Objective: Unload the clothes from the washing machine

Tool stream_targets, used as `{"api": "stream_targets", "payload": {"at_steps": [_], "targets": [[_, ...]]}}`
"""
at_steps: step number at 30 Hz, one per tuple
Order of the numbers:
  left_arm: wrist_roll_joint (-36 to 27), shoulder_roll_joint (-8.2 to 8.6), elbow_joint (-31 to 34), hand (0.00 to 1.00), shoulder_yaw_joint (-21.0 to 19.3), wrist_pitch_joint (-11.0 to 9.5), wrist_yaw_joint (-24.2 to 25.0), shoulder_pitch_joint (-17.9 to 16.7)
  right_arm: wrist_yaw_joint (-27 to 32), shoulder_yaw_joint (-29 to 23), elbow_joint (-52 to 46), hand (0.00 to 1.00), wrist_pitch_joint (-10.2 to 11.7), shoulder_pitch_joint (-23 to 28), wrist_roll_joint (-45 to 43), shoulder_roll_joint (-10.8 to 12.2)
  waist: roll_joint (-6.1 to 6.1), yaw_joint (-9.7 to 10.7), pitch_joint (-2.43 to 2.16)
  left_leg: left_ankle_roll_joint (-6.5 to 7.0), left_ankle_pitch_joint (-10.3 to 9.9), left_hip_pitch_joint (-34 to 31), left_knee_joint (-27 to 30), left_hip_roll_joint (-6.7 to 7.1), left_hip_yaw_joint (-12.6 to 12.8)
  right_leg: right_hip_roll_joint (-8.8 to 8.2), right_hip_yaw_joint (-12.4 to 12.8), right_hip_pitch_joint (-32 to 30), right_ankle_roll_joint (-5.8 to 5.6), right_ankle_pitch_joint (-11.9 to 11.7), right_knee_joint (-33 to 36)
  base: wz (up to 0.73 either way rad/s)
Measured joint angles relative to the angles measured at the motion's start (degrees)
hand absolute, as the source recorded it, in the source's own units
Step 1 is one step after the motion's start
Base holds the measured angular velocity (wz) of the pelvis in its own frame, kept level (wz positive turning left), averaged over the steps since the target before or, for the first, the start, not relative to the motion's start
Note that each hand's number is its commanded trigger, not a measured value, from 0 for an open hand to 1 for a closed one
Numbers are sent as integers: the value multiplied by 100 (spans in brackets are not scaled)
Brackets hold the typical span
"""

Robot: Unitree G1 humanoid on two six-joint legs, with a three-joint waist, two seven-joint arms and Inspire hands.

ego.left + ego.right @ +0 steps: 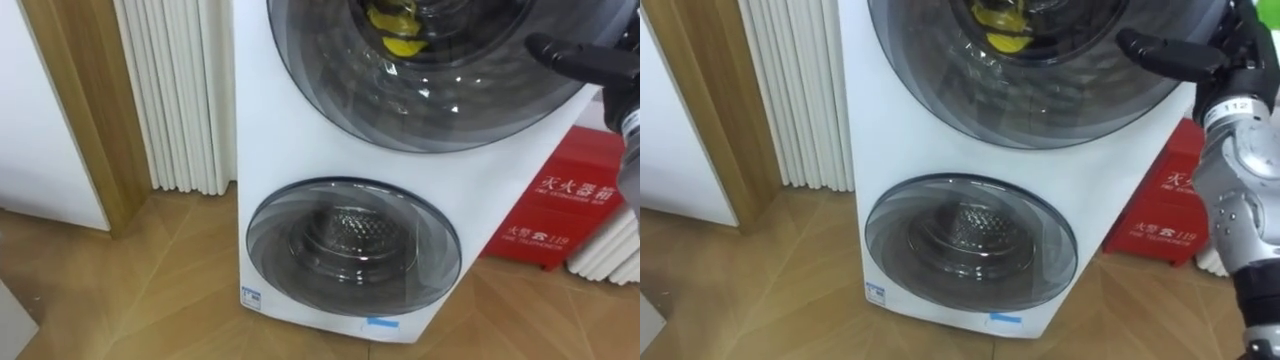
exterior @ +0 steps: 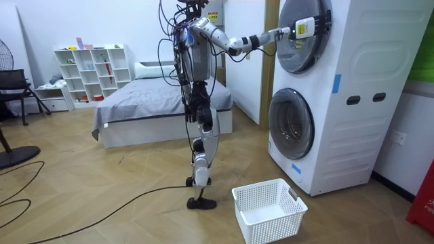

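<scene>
Two white washing machines are stacked. The upper round door (image 1: 430, 110) is shut, and behind its dark glass shows a yellow piece of clothing (image 1: 395, 30). My right hand (image 1: 1200, 60) rests against the right rim of that door, the arm stretched out at shoulder height; in the room view the right hand (image 2: 303, 28) lies on the door's face. The lower door (image 1: 352, 245) is shut too, with a bare metal drum behind it. My left hand (image 2: 192, 103) hangs by my hip in the room view. I stand about an arm's length in front of the machines.
A white laundry basket (image 2: 268, 209) stands on the wooden floor beside my feet, in front of the lower machine. A red box (image 1: 570, 200) sits on the floor right of the machines, a white ribbed radiator (image 1: 175, 90) and a wooden door frame (image 1: 90, 110) to their left. A bed (image 2: 149, 102) stands behind me.
</scene>
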State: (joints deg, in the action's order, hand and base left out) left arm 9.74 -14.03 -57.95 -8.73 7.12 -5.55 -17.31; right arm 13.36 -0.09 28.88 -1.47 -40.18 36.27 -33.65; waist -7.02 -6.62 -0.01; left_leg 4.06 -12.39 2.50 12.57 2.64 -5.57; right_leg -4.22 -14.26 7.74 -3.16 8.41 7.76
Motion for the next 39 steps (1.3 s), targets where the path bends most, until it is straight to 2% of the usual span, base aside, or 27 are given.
{"api": "stream_targets", "payload": {"at_steps": [7, 10, 13, 15, 17, 20, 25, 29, 33, 36, 39], "targets": [[-8, 5, -160, 0, 5, -8, -118, 115, -32, 154, -463, 0, -51, 28, -330, -2, 26, 18, 3, 0, 0, 11, -41, -19, 190, 1, 94, -82, 2, 1, -1, -16], [-5, 8, -183, 0, 6, -18, -195, 109, 22, 115, -1394, 0, -51, 492, -430, 0, 66, 17, 9, -1, -1, 26, -81, -50, 333, 15, 152, -137, 3, 1, -1, -24], [-6, 12, -195, 0, 16, -77, -271, 131, 31, 103, -1874, 0, 12, 842, -432, 5, 118, 20, 7, -2, -1, 52, -82, -63, 390, 22, 165, -134, 5, 0, 1, -12], [-20, 16, -186, 0, 82, -117, -288, 123, 87, 96, -2521, 0, 22, 1243, -629, 126, 198, 8, 21, -22, -13, 106, -135, -93, 474, 47, 281, -142, 5, -1, 3, -21], [-13, 29, -197, 0, 127, -117, -295, 120, 87, 56, -3008, 0, 114, 1594, -661, 234, 259, 12, 9, -34, -19, 137, -189, -100, 531, 67, 332, -156, 5, -1, 2, -21], [-19, 27, -196, 0, 355, -134, -318, 147, 66, 108, -3537, 0, 361, 2109, -661, 371, 313, 26, 5, -46, -14, 177, -205, -102, 553, 82, 344, -150, 12, -5, 6, -8], [-25, 133, -299, 0, 568, -124, -306, 140, -97, 156, -3709, 0, 588, 2757, -735, 755, 368, 9, 24, -76, -32, 237, -210, -171, 603, 112, 355, -98, 44, -25, 5, -1], [-162, 160, -296, 0, 573, -125, -303, 76, -384, 308, -3890, 0, 689, 3485, -797, 1144, 378, 35, 13, -105, -49, 221, -202, -194, 626, 147, 345, -108, 57, -33, 5, -3], [-297, 185, -290, 0, 626, -209, -300, 116, -868, 667, -3898, 0, 497, 4207, -736, 1284, 433, 31, -4, -110, -50, 202, -192, -194, 647, 152, 348, -128, 65, -38, 6, -1], [-351, 202, -294, 0, 738, -295, -273, 118, -1205, 1010, -3899, 0, 392, 4445, -724, 1304, 529, 32, -18, -106, -49, 199, -198, -192, 673, 135, 342, -143, 68, -40, 7, -5], [-407, 185, -299, 0, 785, -374, -266, 143, -1485, 1136, -3916, 0, 380, 4462, -714, 1304, 556, 39, -33, -106, -49, 199, -210, -190, 681, 136, 328, -148, 67, -40, 8, 0]]}}
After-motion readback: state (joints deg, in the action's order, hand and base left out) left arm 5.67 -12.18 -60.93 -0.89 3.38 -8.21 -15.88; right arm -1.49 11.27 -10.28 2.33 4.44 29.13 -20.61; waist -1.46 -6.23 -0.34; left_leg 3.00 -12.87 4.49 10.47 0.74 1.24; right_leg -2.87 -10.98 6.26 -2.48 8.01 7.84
